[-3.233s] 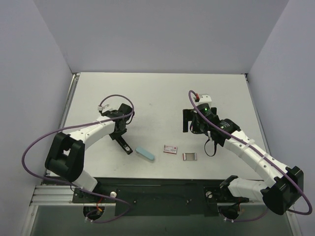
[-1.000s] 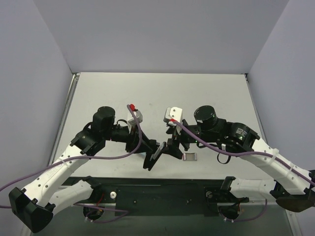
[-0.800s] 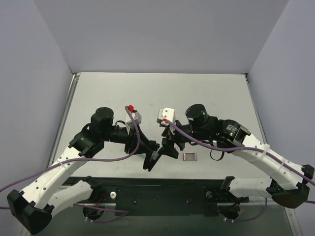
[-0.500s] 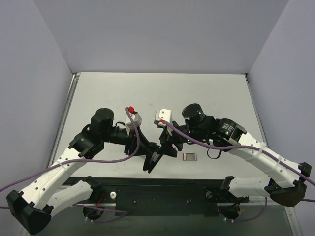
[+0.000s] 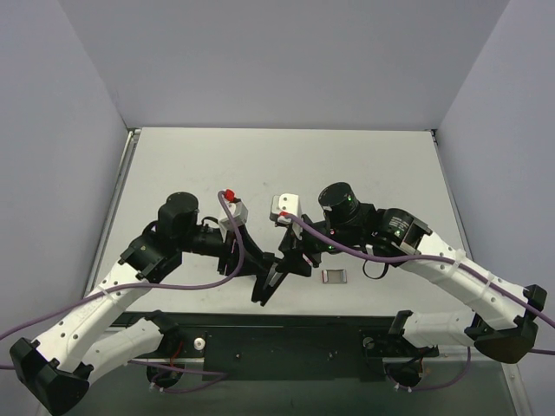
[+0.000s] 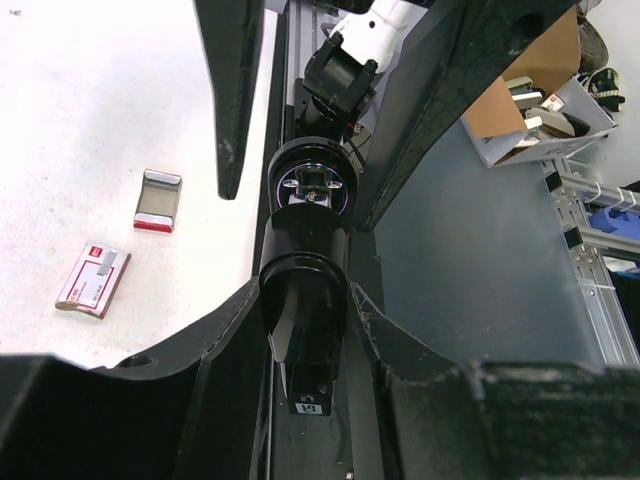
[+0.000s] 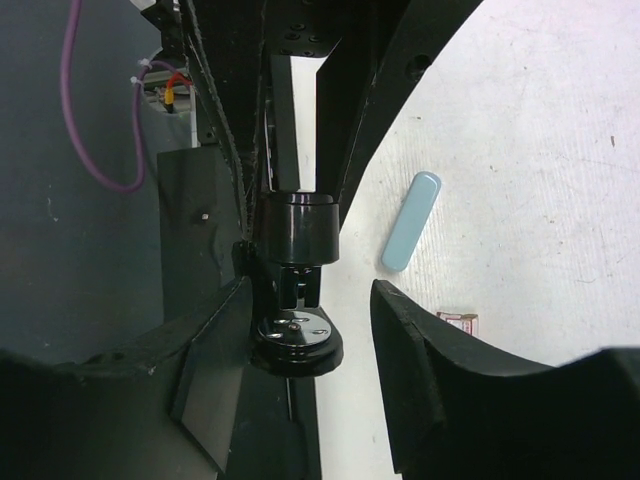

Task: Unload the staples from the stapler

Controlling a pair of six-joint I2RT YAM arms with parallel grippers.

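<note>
My left gripper [image 5: 258, 276] [image 6: 305, 315] is shut on a black stapler [image 5: 275, 277] [image 6: 305, 270] and holds it in the air above the table's front edge. The right gripper [image 5: 293, 258] [image 7: 312, 290] faces it from the other side. Its jaws straddle the stapler's [image 7: 296, 255] far end, the left finger beside the round base and a clear gap before the right finger [image 7: 420, 380]. It stands open. The staples are hidden.
A light blue oblong object [image 7: 410, 222] lies on the white table [image 5: 277, 165]. A red-and-white small box [image 6: 92, 278] [image 7: 458, 320] and a small grey tray with a red edge [image 5: 334, 276] [image 6: 158, 200] lie nearby. The dark front rail [image 5: 286, 334] runs below.
The right arm has swung left from the tray side to the held stapler and its jaws have narrowed around the end. The left gripper has kept its hold, rising and turning.
</note>
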